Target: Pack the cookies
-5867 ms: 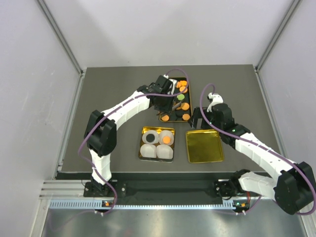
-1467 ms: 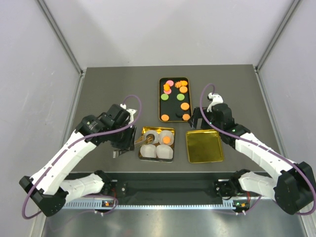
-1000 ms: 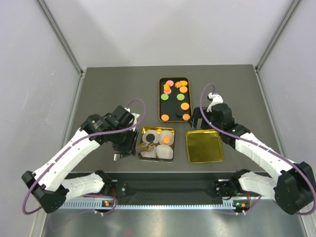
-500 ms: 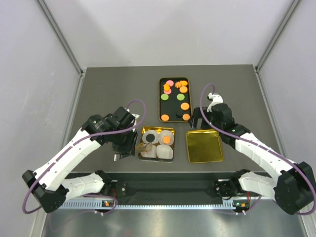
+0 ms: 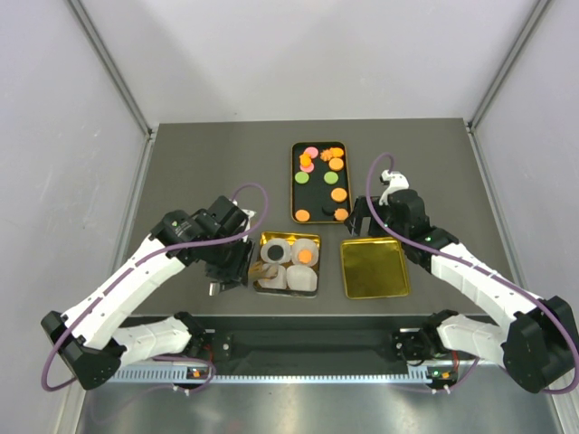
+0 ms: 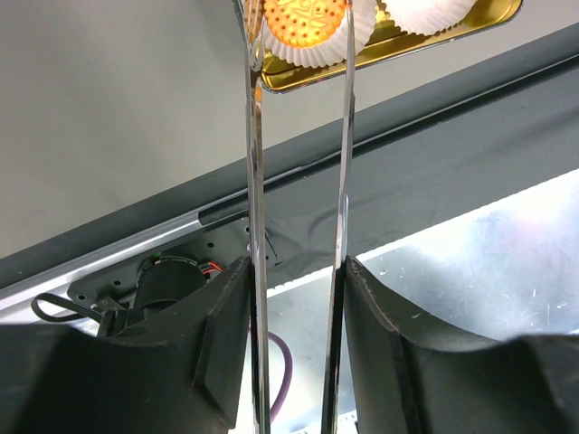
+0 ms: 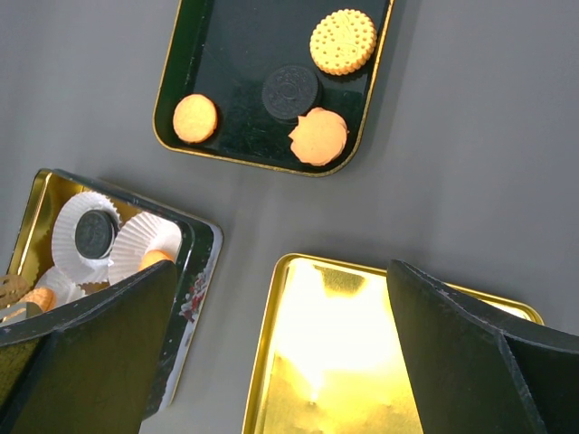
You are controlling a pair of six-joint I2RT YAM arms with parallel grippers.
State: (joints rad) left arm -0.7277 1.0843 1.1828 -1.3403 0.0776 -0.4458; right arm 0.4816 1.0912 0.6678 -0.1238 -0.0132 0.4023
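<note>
Two tong blades (image 6: 254, 181) clamped in left gripper (image 6: 294, 271), orange cookie (image 6: 305, 20) between their tips, right gripper (image 7: 280, 276) spread wide, gold lid (image 7: 362, 362) beneath its jaws

Surface finishes: tin (image 5: 289, 237) and lid (image 5: 374, 268), glossy mirror-like gold metal; tray (image 7: 235, 81), glossy black with gilt rim; cup liners (image 7: 131, 242), thin white pleated paper; tongs (image 6: 255, 181), 2 polished metal blades; cookies (image 7: 343, 42), matt with embossed faces; table (image 5: 208, 163), smooth matt dark grey.

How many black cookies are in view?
2. First black cookie: on the dark tray. Second black cookie: in a paper cup in the gold tin. None looks hidden.
</note>
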